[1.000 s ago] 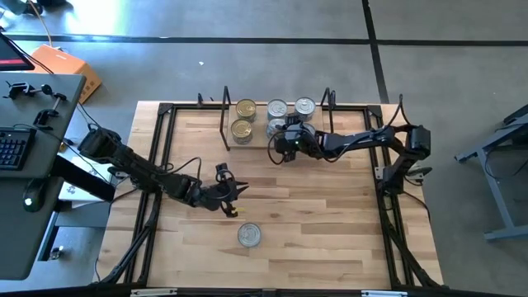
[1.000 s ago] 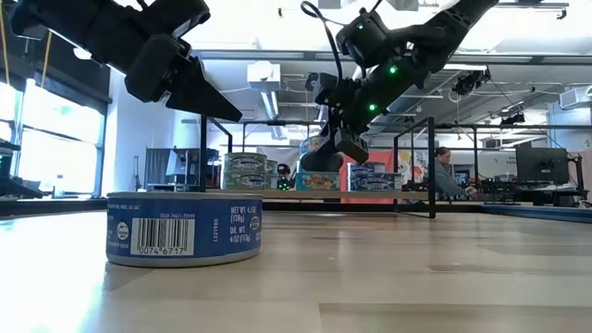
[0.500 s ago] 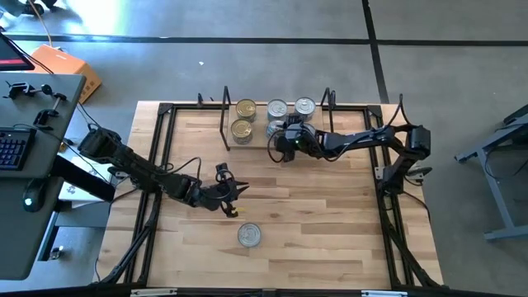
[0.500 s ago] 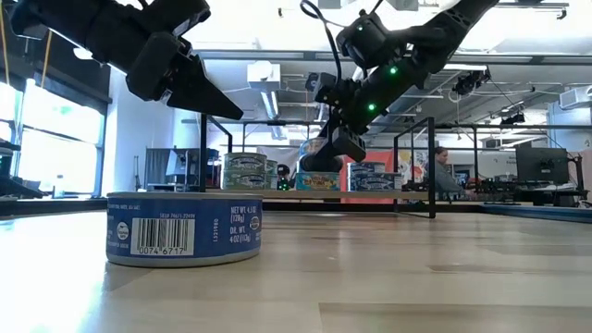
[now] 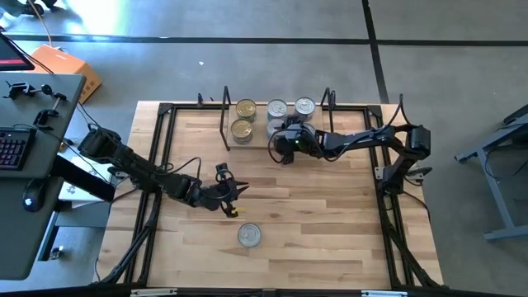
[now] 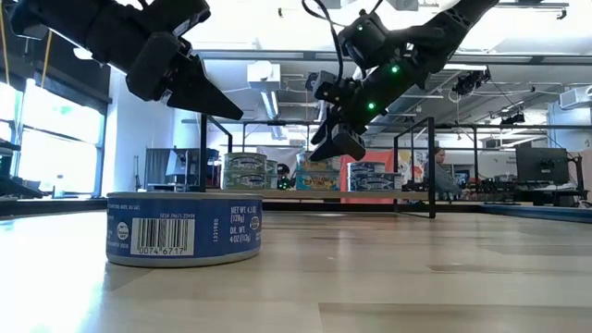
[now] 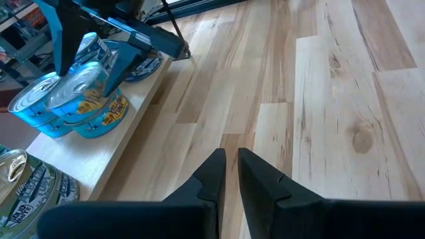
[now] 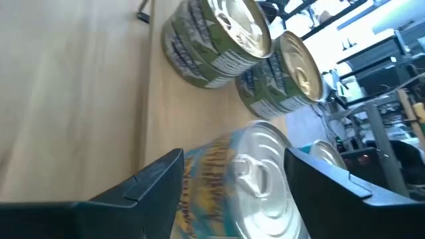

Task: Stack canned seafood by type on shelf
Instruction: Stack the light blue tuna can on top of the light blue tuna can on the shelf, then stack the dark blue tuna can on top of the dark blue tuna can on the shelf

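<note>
- Shelf (image 5: 257,140) at 12 o'clock holds gold-lid tins (image 5: 245,109) and silver tins (image 5: 277,108).
- Right end effector (image 5: 286,132), fingers spread, hangs over a blue tin (image 8: 232,179) there.
- Left end effector (image 5: 233,191) closed, empty, mid-counter.
- One tin (image 5: 249,235) left at 6 o'clock.

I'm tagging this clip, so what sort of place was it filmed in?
Probably a robotics lab or workshop: a framed wooden table stands on bare concrete floor, a desk with a keyboard sits beside it, and open ceiling ducts show behind.

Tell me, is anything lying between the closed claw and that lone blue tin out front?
No. In the high view, only bare wooden tabletop separates the left gripper from the lone tin.
</note>
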### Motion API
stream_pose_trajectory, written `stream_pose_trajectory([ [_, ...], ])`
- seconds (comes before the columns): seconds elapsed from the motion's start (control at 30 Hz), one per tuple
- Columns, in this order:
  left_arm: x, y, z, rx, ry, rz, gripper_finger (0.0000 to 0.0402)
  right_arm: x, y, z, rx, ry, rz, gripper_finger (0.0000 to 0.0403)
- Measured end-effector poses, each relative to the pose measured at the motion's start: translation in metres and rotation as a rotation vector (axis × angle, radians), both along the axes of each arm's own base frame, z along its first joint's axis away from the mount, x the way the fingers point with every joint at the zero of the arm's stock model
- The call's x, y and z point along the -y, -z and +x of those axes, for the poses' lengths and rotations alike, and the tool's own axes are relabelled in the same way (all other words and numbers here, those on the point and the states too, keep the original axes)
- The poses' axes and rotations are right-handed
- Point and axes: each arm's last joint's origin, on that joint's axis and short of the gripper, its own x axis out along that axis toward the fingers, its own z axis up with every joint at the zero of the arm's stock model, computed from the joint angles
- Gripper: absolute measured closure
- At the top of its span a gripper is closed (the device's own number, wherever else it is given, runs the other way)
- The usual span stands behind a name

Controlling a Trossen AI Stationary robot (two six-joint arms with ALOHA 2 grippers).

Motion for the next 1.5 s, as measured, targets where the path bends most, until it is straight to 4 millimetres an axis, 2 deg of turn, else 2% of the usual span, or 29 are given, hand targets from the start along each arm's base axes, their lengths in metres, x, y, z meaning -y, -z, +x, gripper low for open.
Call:
stream_pose_trajectory([
  [0.3, 0.0, 0.0, 0.0, 0.0, 0.0, -0.001, 0.0371, 0.002, 0.0, 0.0, 0.008, -0.009, 0.006, 0.0151],
  [0.5, 0.0, 0.0, 0.0, 0.0, 0.0, -0.001, 0.0371, -0.002, -0.003, 0.001, 0.056, 0.081, 0.006, 0.0151],
  [0.67, 0.001, 0.0, 0.0, 0.002, 0.002, -0.006, 0.0371, -0.036, -0.007, 0.005, 0.173, 0.064, 0.225, 0.0151],
  [0.77, 0.004, 0.0, -0.001, 0.002, 0.015, -0.011, 0.0371, -0.066, -0.007, 0.009, 0.196, -0.058, 0.413, 0.0151],
  [0.87, 0.009, 0.001, -0.002, -0.007, 0.071, -0.062, 0.0371, -0.097, -0.002, 0.013, 0.168, -0.25, 0.632, 0.0151],
  [0.97, 0.016, 0.004, -0.003, -0.085, 0.271, -0.185, 0.0371, -0.125, 0.013, 0.014, 0.094, -0.407, 0.785, 0.0151],
  [1.07, 0.025, 0.013, -0.006, -0.175, 0.493, -0.364, 0.0374, -0.148, 0.03, 0.013, 0.081, -0.451, 0.822, 0.0151],
  [1.17, 0.028, 0.026, -0.006, -0.204, 0.587, -0.511, 0.0383, -0.161, 0.043, 0.011, 0.095, -0.404, 0.795, 0.0151],
  [1.3, 0.024, 0.051, -0.007, -0.3, 0.582, -0.605, 0.0399, -0.168, 0.042, 0.009, 0.113, -0.342, 0.765, 0.0151],
  [1.5, 0.005, 0.076, 0.005, -0.319, 0.549, -0.539, 0.04, -0.168, 0.037, 0.005, 0.093, -0.341, 0.753, 0.0151],
])
